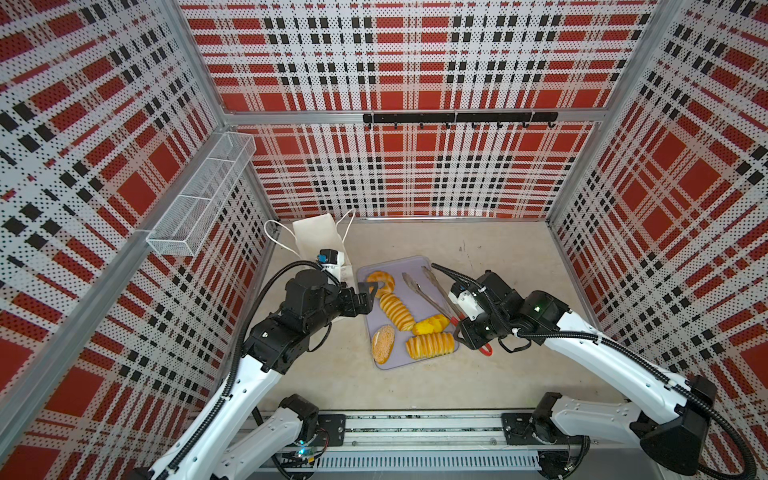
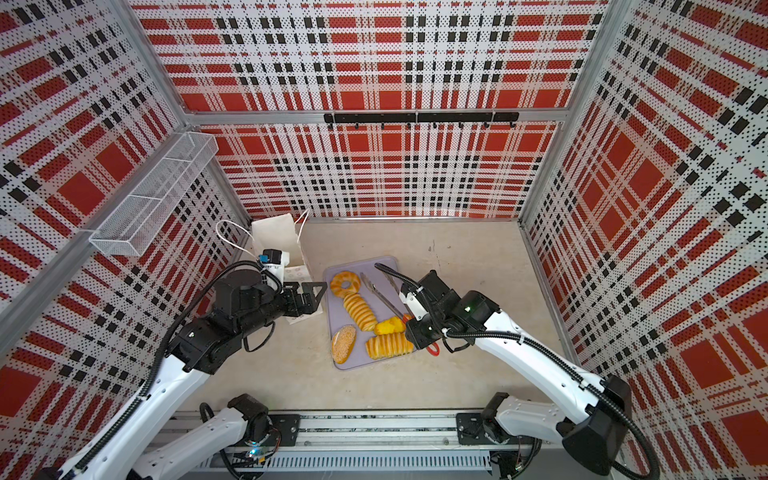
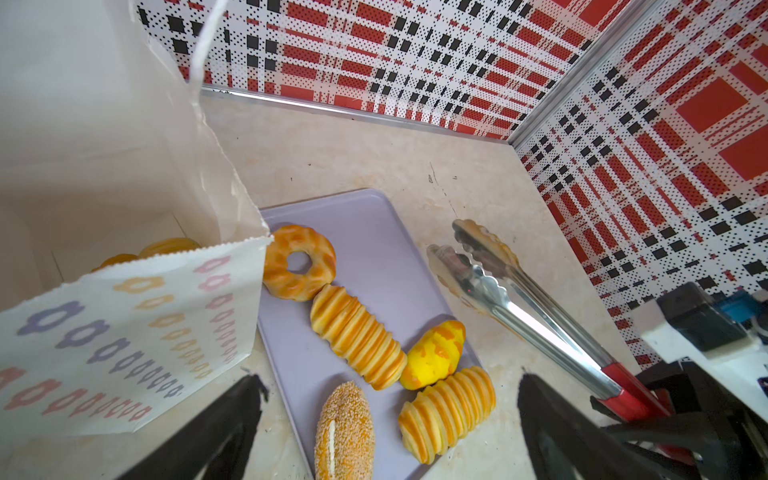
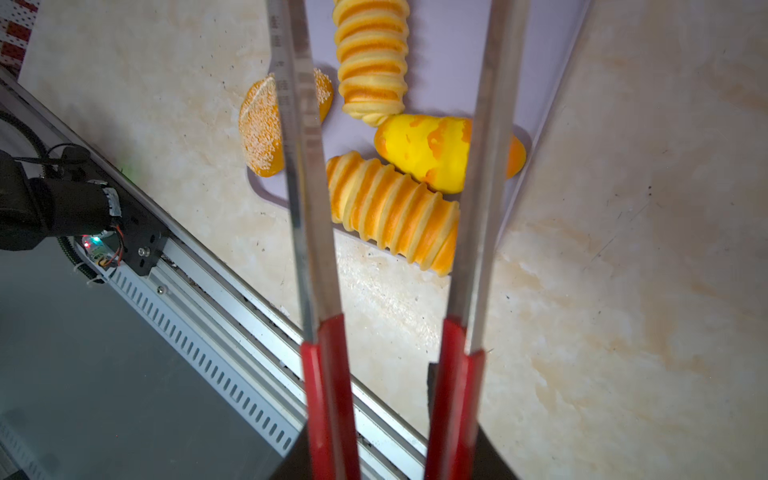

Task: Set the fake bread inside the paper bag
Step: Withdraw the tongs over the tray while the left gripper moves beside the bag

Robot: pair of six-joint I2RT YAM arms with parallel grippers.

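Left wrist view: paper bag [image 3: 124,332] upright, mouth open, just beside the spread, empty left gripper [image 3: 390,378], some fake bread [image 3: 166,247] already inside. Purple tray [image 3: 374,249] ahead, five pieces left on it. Right gripper [image 4: 390,453] clamped on red-handled tongs [image 4: 309,208], blades apart above the tray: lower astride the yellow bread, squeeze gently across its width, lift clear.

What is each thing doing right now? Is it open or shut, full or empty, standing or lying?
paper bag, standing upright, top open.
bread in the bag, two pieces showing inside.
tray, lying flat.
bread on the tray, five pieces lying loose.
tongs, arms spread, gripping nothing.
right gripper, jaws shut on the tongs' red handles.
left gripper, jaws wide open, empty.
wire basket, looks empty.
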